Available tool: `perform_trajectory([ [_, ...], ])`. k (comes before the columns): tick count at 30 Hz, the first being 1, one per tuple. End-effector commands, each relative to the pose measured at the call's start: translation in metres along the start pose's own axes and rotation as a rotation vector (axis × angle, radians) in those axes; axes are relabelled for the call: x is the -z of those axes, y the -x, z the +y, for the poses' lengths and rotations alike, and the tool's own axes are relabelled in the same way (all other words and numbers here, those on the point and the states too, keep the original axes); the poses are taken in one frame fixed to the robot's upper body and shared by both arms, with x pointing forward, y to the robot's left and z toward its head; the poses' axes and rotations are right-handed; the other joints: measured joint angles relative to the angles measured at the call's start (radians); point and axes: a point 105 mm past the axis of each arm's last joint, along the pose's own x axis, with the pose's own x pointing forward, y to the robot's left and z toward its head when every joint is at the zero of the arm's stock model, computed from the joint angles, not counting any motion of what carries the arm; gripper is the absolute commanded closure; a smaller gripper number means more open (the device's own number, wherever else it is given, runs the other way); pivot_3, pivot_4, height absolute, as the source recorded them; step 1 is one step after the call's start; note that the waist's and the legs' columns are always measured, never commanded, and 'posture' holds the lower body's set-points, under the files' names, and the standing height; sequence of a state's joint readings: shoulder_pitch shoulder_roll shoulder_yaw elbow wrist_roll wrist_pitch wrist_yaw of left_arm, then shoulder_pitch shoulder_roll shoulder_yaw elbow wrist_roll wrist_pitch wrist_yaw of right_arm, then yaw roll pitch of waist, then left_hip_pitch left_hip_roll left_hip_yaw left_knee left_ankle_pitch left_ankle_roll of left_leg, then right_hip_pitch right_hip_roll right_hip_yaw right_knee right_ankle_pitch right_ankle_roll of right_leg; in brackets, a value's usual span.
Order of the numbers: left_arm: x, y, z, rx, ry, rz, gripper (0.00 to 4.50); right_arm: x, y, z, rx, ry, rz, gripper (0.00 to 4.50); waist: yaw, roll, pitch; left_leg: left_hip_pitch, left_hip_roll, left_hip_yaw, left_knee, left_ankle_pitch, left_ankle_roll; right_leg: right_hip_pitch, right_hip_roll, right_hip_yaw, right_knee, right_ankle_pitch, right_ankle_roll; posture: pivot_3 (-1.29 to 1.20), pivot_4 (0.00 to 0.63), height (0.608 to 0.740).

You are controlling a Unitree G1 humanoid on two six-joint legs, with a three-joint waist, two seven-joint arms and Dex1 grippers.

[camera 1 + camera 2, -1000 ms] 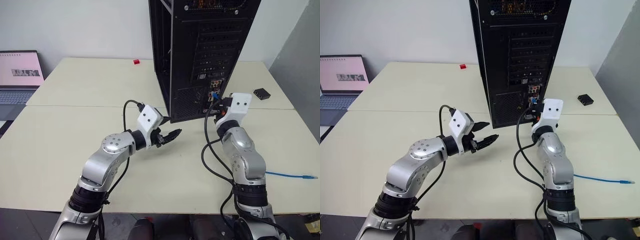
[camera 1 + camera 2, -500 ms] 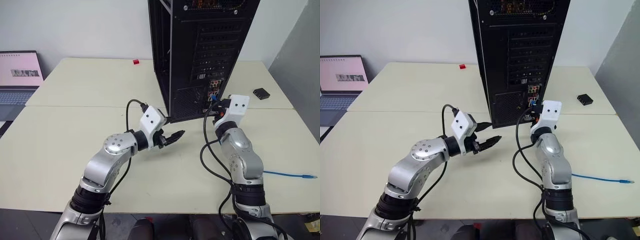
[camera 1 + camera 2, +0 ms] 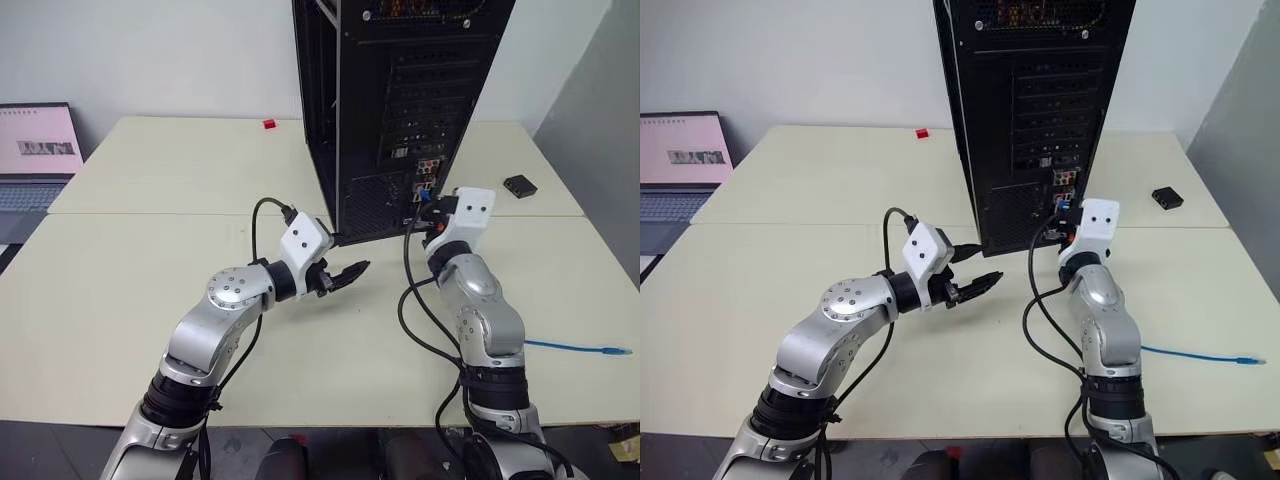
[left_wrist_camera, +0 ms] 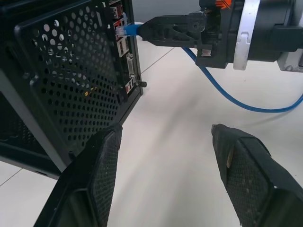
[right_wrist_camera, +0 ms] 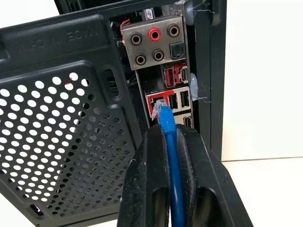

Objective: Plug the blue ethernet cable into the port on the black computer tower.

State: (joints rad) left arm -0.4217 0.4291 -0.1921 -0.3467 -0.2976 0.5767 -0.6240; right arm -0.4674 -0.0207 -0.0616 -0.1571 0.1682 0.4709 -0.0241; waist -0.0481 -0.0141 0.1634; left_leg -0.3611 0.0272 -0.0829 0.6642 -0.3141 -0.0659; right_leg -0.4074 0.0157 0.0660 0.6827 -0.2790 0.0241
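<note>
The black computer tower [image 3: 400,110] stands upright at the back of the table, its rear panel facing me. My right gripper [image 5: 166,130] is shut on the blue ethernet cable [image 5: 171,156] just behind its clear plug [image 5: 158,109]. The plug's tip is at the mouth of the red-framed port [image 5: 155,100], low in the connector cluster; I cannot tell whether it is seated. The rest of the cable trails over the table to the right [image 3: 575,348]. My left gripper [image 3: 350,272] hovers open beside the tower's lower corner, holding nothing and apart from the tower.
A small black box [image 3: 521,185] lies at the back right. At the far left an open laptop [image 3: 35,150] sits, with a small red object [image 3: 270,124] to the left of the tower. Black arm cables [image 3: 415,320] loop over the table by my right arm.
</note>
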Motion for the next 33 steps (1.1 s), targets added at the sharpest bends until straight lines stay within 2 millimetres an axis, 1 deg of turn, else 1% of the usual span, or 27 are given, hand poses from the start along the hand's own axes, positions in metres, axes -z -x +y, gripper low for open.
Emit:
perform_trajectory([
  [1, -0.009, -0.001, -0.005, 0.018, -0.042, -0.036, 1.30, -0.030, -0.001, 0.012, -0.044, 0.039, -0.095, 4.50, -0.003, 0.000, 0.000, 0.000, 0.000, 0.000, 0.000, 0.000, 0.000, 0.000, 0.000, 0.000, 0.000, 0.000, 0.000, 0.00, 0.150, 0.740],
  [9, -0.008, -0.001, -0.006, 0.019, -0.052, -0.032, 1.30, -0.032, -0.001, 0.014, -0.053, 0.067, -0.081, 4.50, -0.005, 0.000, 0.000, -0.001, 0.000, 0.000, 0.000, 0.000, 0.000, -0.001, 0.000, 0.001, 0.000, 0.000, 0.000, 0.00, 0.150, 0.740],
  [14, -0.007, -0.002, -0.006, 0.020, -0.056, -0.030, 1.30, -0.031, -0.002, 0.015, -0.044, 0.001, -0.070, 4.50, -0.007, 0.000, 0.000, -0.001, 0.000, 0.000, -0.001, 0.000, 0.000, -0.001, 0.000, 0.001, 0.000, 0.000, 0.000, 0.00, 0.150, 0.740],
  [18, -0.007, -0.001, -0.006, 0.021, -0.056, -0.026, 1.30, -0.031, -0.004, 0.017, -0.039, -0.107, -0.050, 4.50, -0.009, 0.000, 0.000, -0.001, 0.000, 0.000, -0.001, 0.000, 0.000, -0.001, 0.000, 0.001, 0.000, 0.000, 0.000, 0.00, 0.150, 0.740],
  [24, -0.007, -0.002, -0.006, 0.019, -0.055, -0.026, 1.30, -0.033, -0.009, 0.022, -0.072, -0.119, -0.043, 4.50, -0.012, 0.001, 0.001, 0.000, 0.000, 0.001, -0.001, 0.000, 0.000, -0.001, 0.000, 0.002, 0.000, 0.000, 0.000, 0.00, 0.150, 0.740],
  [29, -0.007, -0.002, -0.005, 0.016, -0.053, -0.026, 1.30, -0.034, -0.013, 0.019, -0.073, -0.151, -0.032, 4.50, -0.021, 0.001, 0.001, 0.000, 0.000, 0.002, -0.001, 0.000, 0.000, -0.001, 0.000, 0.003, 0.000, 0.000, 0.000, 0.00, 0.150, 0.740],
  [33, -0.007, -0.002, -0.006, 0.016, -0.055, -0.026, 1.30, -0.027, -0.015, 0.012, -0.025, -0.137, 0.023, 4.50, -0.029, 0.001, 0.001, 0.000, 0.000, 0.002, 0.000, 0.000, 0.000, -0.001, 0.000, 0.003, 0.000, 0.000, 0.000, 0.00, 0.150, 0.740],
])
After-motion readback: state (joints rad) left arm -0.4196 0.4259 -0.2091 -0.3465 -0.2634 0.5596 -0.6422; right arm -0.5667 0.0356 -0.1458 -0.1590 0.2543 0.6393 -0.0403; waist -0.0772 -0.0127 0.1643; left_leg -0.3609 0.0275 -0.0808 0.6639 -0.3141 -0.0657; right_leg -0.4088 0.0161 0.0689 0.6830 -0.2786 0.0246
